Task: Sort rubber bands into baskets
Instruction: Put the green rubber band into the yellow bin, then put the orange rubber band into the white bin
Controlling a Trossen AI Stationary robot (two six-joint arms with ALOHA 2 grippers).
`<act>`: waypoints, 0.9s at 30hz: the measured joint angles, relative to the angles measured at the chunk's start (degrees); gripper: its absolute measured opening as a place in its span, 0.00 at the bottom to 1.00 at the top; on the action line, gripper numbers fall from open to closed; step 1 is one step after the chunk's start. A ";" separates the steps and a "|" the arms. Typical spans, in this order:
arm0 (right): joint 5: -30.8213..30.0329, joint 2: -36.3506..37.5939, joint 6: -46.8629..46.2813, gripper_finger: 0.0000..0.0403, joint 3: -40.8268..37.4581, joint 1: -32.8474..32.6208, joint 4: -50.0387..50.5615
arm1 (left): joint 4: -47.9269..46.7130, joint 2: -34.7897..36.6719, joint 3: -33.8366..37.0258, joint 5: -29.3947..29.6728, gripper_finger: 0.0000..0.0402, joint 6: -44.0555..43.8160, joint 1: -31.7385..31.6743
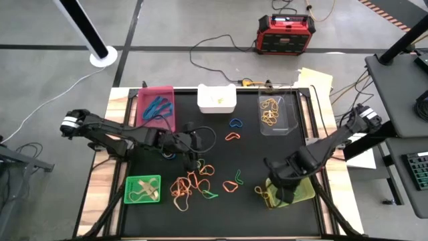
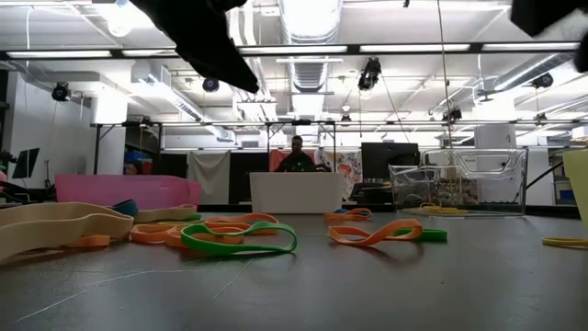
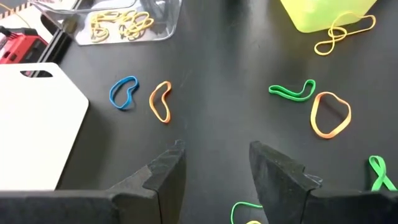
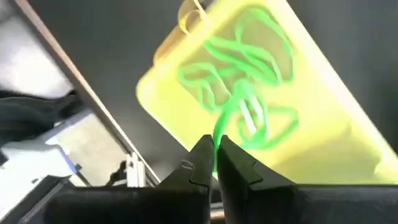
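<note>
a green rubber band (image 4: 239,109) is pinched in the clenched right hand (image 4: 214,163) above the yellow-green basket (image 4: 186,78) at the desk's (image 1: 247,164) near right. the left hand (image 3: 214,171) is held released, fingers apart and empty, over the desk near loose rubber bands (image 1: 190,184), between the pink basket (image 1: 157,100) and the bright green basket (image 1: 144,191).

No readable text, label, brand, number or sign in any view. Red-and-black box (image 1: 285,35) beyond table: markings too small to make out. Room behind table in low view: nothing legible.
</note>
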State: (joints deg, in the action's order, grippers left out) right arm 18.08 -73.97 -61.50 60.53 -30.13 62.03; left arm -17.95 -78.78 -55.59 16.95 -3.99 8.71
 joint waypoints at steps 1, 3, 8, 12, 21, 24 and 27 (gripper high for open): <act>-0.07 0.00 -1.89 0.02 -0.84 -0.61 -0.12 | 0.06 0.00 0.00 0.01 0.40 0.00 0.00; -0.07 0.01 -5.06 0.03 -2.54 -1.37 -0.05 | 0.12 0.00 0.01 0.02 0.40 0.02 0.00; -0.10 0.02 -7.93 0.06 -4.08 -1.64 -0.11 | 0.14 0.00 0.04 0.02 0.40 0.02 0.00; -0.45 0.02 -7.50 0.11 -4.12 -1.62 -0.16 | 0.12 0.00 0.13 0.02 0.40 0.01 0.00; -2.82 0.04 -6.95 0.23 -4.13 -1.62 -0.26 | 0.08 0.00 0.17 0.01 0.40 0.02 0.13; -4.98 0.11 -5.70 0.26 -4.11 -1.62 -0.78 | 0.09 -0.15 0.19 0.02 0.40 0.00 0.16; -10.92 0.10 -2.99 0.28 -3.49 -1.60 -2.18 | 0.04 -0.78 0.22 -0.02 0.40 -0.08 0.29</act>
State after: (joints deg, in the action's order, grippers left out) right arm 7.16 -73.88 -64.49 57.04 -31.73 59.85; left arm -17.90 -79.57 -55.37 16.93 -4.07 9.00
